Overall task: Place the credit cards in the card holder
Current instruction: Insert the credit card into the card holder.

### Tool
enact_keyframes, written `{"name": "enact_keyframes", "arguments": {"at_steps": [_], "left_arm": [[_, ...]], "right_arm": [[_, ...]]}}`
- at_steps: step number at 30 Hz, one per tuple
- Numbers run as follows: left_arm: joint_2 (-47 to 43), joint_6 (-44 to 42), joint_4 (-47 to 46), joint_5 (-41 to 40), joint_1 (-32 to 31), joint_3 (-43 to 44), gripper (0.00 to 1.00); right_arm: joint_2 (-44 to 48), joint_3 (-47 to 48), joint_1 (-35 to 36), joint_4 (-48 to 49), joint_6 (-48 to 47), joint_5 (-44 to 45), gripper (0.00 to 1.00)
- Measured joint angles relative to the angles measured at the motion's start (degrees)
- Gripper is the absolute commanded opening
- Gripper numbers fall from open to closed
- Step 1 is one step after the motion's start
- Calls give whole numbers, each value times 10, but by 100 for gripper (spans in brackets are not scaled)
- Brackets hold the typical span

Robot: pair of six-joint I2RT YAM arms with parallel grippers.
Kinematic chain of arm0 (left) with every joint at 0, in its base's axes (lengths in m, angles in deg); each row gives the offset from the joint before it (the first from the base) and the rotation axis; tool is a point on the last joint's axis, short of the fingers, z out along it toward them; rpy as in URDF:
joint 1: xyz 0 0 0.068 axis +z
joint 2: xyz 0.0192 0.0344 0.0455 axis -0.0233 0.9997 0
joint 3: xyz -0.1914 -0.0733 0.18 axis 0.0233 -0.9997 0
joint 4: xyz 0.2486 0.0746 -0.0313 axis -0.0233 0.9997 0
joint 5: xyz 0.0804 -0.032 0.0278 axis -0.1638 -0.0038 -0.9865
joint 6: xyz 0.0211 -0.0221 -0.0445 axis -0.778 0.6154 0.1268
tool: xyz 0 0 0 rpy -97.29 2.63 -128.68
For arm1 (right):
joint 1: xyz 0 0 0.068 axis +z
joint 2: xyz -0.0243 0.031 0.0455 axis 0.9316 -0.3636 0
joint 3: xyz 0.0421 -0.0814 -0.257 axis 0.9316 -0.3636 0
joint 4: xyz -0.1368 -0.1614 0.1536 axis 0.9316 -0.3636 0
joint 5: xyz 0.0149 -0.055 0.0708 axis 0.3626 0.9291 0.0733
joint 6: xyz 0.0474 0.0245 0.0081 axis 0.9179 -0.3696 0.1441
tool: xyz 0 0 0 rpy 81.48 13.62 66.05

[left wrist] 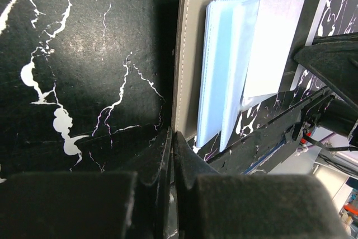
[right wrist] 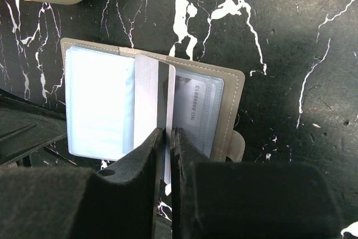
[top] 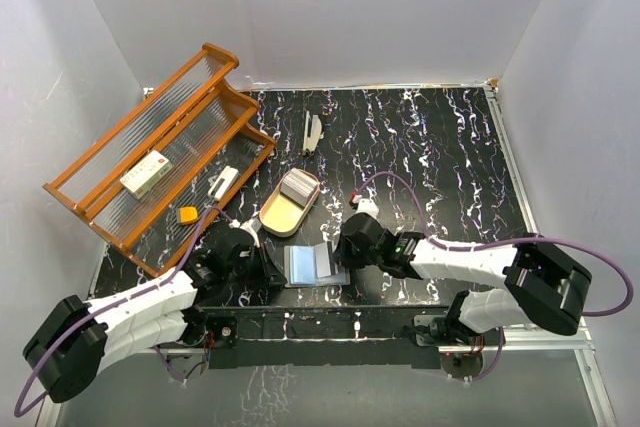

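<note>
The card holder [top: 315,265] lies open near the table's front edge, its bluish sleeves [left wrist: 224,71] fanned up. My left gripper [top: 268,269] is shut at the left edge of its grey cover [left wrist: 187,54]; in the left wrist view the tips [left wrist: 172,137] meet at that edge. My right gripper [top: 345,252] is slightly open around one credit card [right wrist: 154,93], white with a dark stripe, standing on edge among the sleeves of the card holder [right wrist: 232,99]. Another card [right wrist: 196,104] sits in a sleeve. The remaining stack of credit cards [top: 298,185] lies in the tan tray.
The tan oval tray [top: 278,215] stands just behind the holder. An orange two-tier rack [top: 150,162] at the left holds a white box with red marks [top: 146,173]. A white stick-shaped item [top: 312,133] lies at the back.
</note>
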Motion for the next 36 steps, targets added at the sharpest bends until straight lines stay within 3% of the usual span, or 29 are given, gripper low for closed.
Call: {"name": "enact_keyframes", "arguments": {"at_steps": [20,36], "left_arm": [[5,4,-5,2,0,-5,0],[-1,13,-5,2,0,-9,0]], "right_arm": [[-40,-6,0,54,26,-37,8],[-9,-6,0,5,42,-32,7]]}}
